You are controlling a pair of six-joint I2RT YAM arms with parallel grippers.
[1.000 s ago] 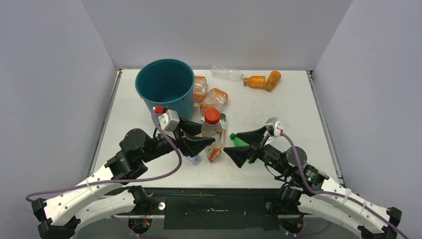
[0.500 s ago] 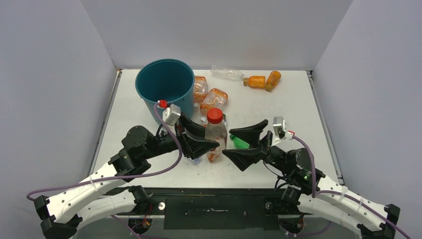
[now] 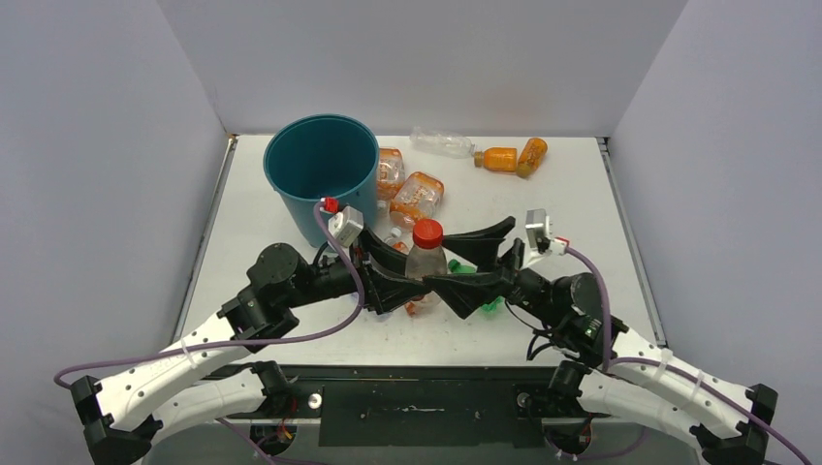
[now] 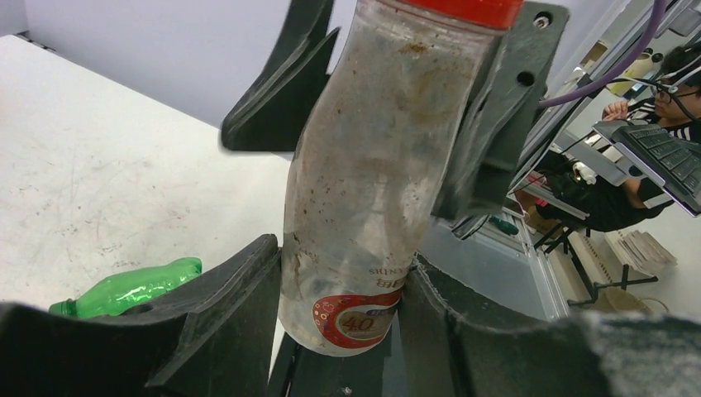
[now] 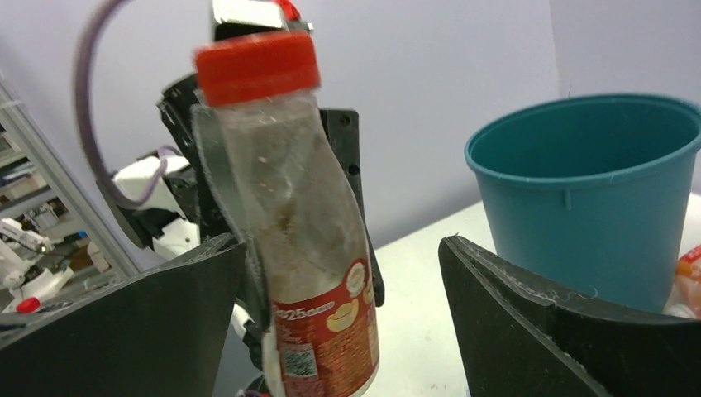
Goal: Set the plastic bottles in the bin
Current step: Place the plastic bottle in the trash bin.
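Left claw (image 3: pixel 412 277) is clamped on the lower part of a clear red-capped bottle (image 3: pixel 424 256), nearly upright, near the bin (image 3: pixel 361 199) on its front side. Right claw (image 3: pixel 441 260) stands wide apart around this same bottle.

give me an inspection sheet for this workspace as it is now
surface: white table, scuffed, bottles scattered on it
job's things: bin upright at far left, no bottle seen inside; red-cap bottle held upright; green bottle lying on the table near it; orange-label bottles beside the bin; clear bottle and orange bottles at the far edge
clutter: nothing seen
grippers: left gripper shut on red-cap bottle, low down; right gripper open, fingers either side of the same bottle
cables: purple cable looping off each wrist
surroundings: plain walls on three sides; person at a desk in left wrist view
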